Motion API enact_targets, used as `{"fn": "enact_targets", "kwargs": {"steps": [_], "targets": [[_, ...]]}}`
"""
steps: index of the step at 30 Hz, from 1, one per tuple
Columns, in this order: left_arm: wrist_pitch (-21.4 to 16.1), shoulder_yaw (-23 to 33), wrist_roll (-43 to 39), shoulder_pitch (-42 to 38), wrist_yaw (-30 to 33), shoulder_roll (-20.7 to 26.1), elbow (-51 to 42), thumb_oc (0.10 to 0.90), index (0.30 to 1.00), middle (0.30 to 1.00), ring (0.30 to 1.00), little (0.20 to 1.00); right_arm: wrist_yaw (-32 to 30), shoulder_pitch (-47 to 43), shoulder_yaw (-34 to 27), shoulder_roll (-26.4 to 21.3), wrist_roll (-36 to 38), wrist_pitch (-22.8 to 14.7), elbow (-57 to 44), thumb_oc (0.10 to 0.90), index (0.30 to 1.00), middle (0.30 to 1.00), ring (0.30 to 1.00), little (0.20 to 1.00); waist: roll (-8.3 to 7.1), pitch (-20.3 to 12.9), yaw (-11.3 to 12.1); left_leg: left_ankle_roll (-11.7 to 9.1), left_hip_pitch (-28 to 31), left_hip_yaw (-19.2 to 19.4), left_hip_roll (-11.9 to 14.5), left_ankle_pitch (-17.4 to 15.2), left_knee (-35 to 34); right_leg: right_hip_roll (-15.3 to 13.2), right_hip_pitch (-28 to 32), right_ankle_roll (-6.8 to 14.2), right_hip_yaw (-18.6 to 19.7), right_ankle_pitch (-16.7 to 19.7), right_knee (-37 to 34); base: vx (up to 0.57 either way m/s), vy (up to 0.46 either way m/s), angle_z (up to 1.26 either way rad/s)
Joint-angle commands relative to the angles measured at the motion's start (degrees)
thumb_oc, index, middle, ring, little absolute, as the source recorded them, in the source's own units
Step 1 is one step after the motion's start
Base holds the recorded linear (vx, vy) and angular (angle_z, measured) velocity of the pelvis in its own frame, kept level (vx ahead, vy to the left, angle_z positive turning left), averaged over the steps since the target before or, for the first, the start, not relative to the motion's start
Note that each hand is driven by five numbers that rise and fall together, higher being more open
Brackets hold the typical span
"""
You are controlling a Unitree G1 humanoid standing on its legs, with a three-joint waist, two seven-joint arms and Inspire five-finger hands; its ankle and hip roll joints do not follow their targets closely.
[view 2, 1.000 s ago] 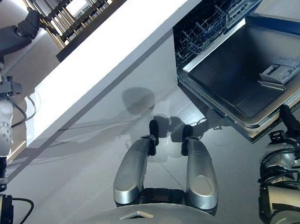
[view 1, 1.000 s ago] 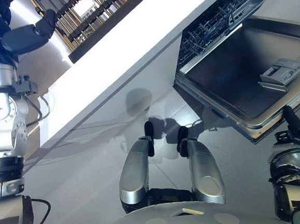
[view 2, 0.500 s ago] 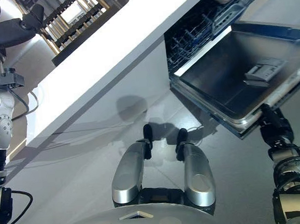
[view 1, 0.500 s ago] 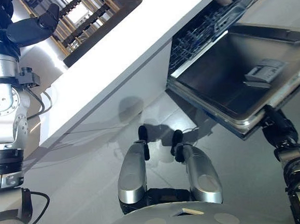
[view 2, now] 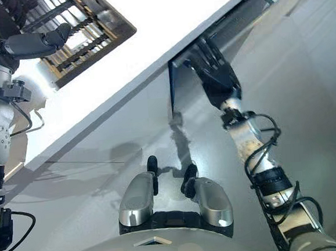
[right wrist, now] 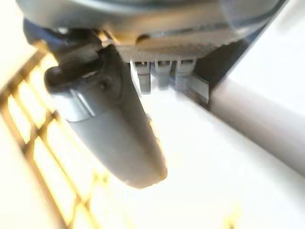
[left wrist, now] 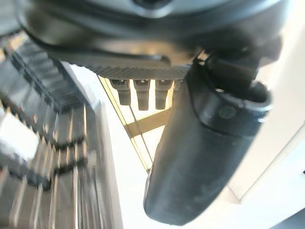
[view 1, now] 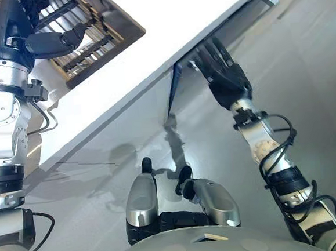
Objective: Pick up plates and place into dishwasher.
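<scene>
Dishwasher door point(view 2: 174, 90) is nearly shut, edge-on under the white counter point(view 1: 150, 51). Right hand point(view 1: 225, 77) lies flat against the door's outer face, fingers straight and together, pressing, not gripping. Left hand point(view 1: 45, 43) is up over the slatted rack point(view 1: 91, 41) in the sink, fingers extended and relaxed, holding nothing; left wrist view shows the thumb point(left wrist: 205, 152) to the right of the slats. Can't make out any plates.
</scene>
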Motion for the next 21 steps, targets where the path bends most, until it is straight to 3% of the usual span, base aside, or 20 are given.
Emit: {"fn": "enact_targets", "kwargs": {"steps": [1,4,9,11,16,21], "targets": [[-6.0,4.3,-0.3,5.8,-0.4,0.3,-2.1,0.8,0.9,0.9,0.9,0.9,7.0,-14.9,1.9,6.4,-2.7,-2.2,-8.5,0.8,0.9,0.9,0.9,0.9,1.42,-19.7,4.8,3.6,-1.1,1.8,-7.0,-3.2,3.3,-2.1,2.4,6.6,7.1,2.7,-3.5,0.07,0.136,0.21],[-7.4,7.1,-1.6,8.9,-2.0,0.0,-2.4,0.8,0.9,0.9,0.9,0.9,5.2,-10.1,-2.2,6.5,-5.3,-0.9,-7.1,0.8,0.9,0.9,0.9,0.9,1.29,-20.6,4.2,4.7,0.9,1.6,-8.0,-4.3,2.8,-3.0,1.6,7.3,6.9,3.1,-2.7,0.02,0.116,0.24],[-9.4,10.4,-2.3,14.4,-1.7,-1.9,-5.4,0.8,0.9,0.9,0.9,0.9,-2.9,-2.7,-8.6,5.8,-20.2,-1.3,-3.1,0.8,0.9,0.9,0.9,0.9,1.23,-20.9,2.6,5.9,2.2,2.0,-8.4,-5.1,1.8,-3.9,0.4,8.3,7.6,3.6,-2.2,-0.06,0.093,0.13],[-10.7,12.4,-2.0,18.0,-0.9,-3.5,-8.0,0.8,0.9,0.9,0.9,0.9,-2.1,2.5,-11.7,5.4,-25.1,-1.6,-1.8,0.8,0.9,0.9,0.9,0.9,1.26,-21.1,1.6,6.3,2.8,2.2,-8.5,-4.9,0.6,-4.0,-0.2,8.7,8.5,4.0,-2.6,-0.12,0.103,0.2],[-13.7,16.3,-2.3,26.0,-0.5,-8.5,-13.8,0.8,0.9,0.9,0.9,0.9,-1.2,13.4,-18.1,7.2,-41.0,-5.3,2.3,0.8,0.9,0.9,0.9,0.9,0.88,-21.9,-1.9,6.7,4.5,2.8,-8.2,-4.5,-3.3,-3.8,-0.9,9.3,11.2,4.7,-4.7,-0.14,0.093,0.31],[-13.6,16.6,-3.1,28.8,0.6,-12.9,-15.8,0.8,0.9,0.9,0.9,0.9,-3.3,21.1,-20.8,7.1,-52.9,-10.0,10.3,0.8,0.9,0.9,0.9,0.9,0.35,-22.9,-4.9,6.4,6.1,4.2,-7.6,-3.7,-7.4,-2.9,-1.1,9.4,13.4,5.3,-7.0,-0.15,0.063,0.14]]}}
